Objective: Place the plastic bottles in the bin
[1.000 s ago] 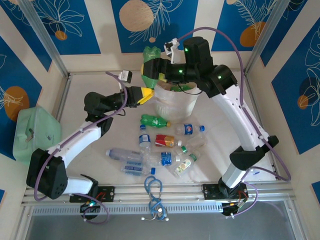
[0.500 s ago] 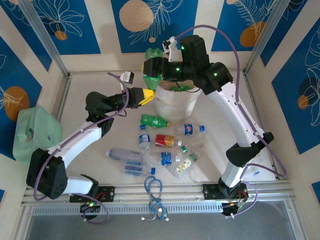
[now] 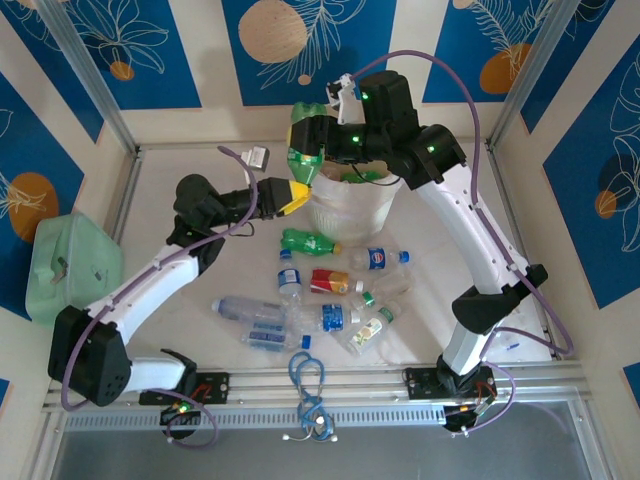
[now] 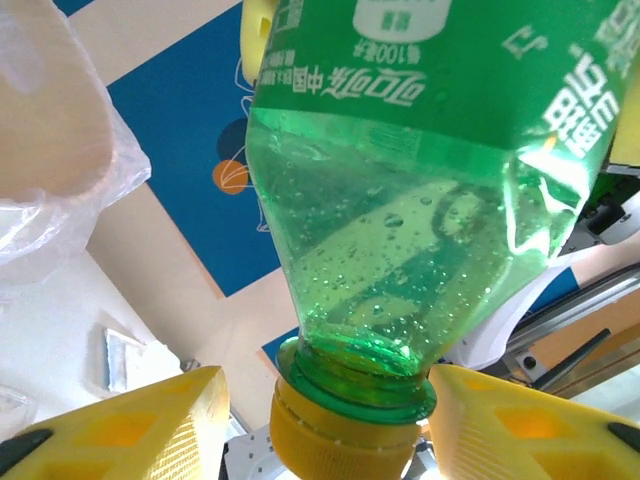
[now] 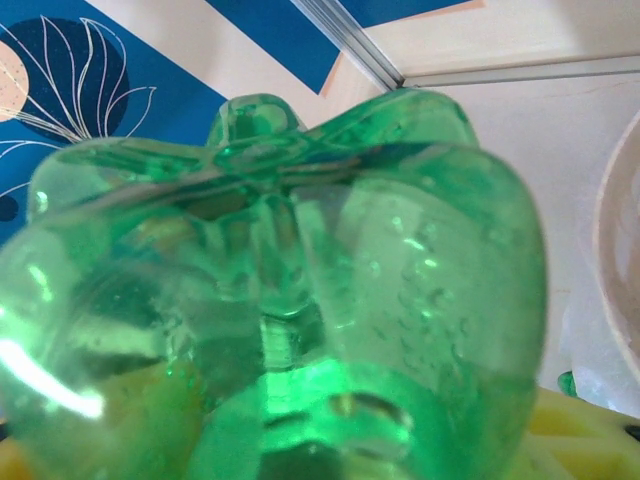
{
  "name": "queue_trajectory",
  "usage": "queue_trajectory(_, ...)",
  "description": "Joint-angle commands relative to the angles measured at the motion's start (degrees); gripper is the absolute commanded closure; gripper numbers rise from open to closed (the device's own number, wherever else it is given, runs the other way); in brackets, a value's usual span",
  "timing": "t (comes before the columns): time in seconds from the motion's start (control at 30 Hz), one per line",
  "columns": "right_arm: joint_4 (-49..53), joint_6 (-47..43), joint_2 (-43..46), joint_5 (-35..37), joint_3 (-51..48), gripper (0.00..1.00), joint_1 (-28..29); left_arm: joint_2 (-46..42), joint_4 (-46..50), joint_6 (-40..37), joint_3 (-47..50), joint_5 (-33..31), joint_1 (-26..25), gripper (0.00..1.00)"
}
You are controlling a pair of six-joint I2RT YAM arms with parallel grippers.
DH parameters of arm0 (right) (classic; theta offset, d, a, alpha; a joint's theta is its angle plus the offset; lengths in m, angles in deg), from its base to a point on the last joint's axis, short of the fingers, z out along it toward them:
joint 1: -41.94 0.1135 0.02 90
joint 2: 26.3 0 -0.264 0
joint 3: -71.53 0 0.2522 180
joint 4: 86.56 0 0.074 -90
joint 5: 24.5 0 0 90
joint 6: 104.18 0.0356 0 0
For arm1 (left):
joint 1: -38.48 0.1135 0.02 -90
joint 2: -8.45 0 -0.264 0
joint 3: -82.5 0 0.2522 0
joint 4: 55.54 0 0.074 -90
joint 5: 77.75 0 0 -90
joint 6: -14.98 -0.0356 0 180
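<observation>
Bottle [image 3: 301, 162] (green, yellow cap pointing down) is clamped in your right gripper [image 3: 303, 138], at left rim of bin [image 3: 345, 216]. Left gripper [image 3: 293, 192] has fingers spread either side of cap, not gripping. Other bottles [image 3: 322, 292] lie on table [image 3: 250, 268] nr bin.

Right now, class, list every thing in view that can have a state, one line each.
held green bottle, capped, off the table.
right gripper, shut on the held green bottle.
left gripper, open.
bin, upright, bag-lined.
loose bottles, lying on the table.
</observation>
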Motion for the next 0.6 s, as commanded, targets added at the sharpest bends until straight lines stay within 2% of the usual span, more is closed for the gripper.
queue_trajectory(0.0, 0.7, -0.1, 0.3, 1.3, 0.3, 0.40, -0.3, -1.0, 1.6, -2.4, -1.9, -0.1, -0.4, 0.26)
queue_trajectory(0.07, 1.3, 0.6, 0.2, 2.8, 0.5, 0.41, -1.1, -2.0, 2.5, -3.2, -1.1, -0.7, -0.3, 0.20)
queue_trajectory(0.13, 2.3, 1.9, -0.2, 3.0, 0.8, 0.42, -3.1, -4.6, 7.4, -6.2, 0.2, -1.9, -0.1, 0.12)
queue_trajectory(0.17, 2.6, 2.2, -0.3, 2.9, 0.7, 0.42, -4.1, -6.3, 10.8, -8.4, 0.6, -2.7, 0.1, 0.00)
queue_trajectory(0.27, 3.8, 2.4, -1.1, 2.8, 0.9, 0.42, -7.1, -12.3, 28.2, -18.2, -0.1, -7.7, 0.9, 0.00)
queue_trajectory(0.3, 4.3, 2.4, -1.6, 2.8, 1.2, 0.42, -7.9, -14.4, 36.6, -22.3, -1.4, -11.7, 1.3, 0.00)
queue_trajectory(0.4, 6.0, 3.2, -4.0, 2.3, 2.8, 0.42, -11.3, -18.5, 63.1, -30.9, -6.5, -31.7, 2.7, 0.00)
queue_trajectory(0.5, 8.1, 3.7, -7.8, 1.3, 6.2, 0.42, -14.2, -19.0, 85.6, -29.9, -10.2, -51.1, 4.5, 0.00)
queue_trajectory(0.57, 10.1, 3.8, -10.9, 0.6, 9.4, 0.42, -15.4, -19.6, 94.3, -28.1, -10.0, -57.2, 5.6, 0.00)
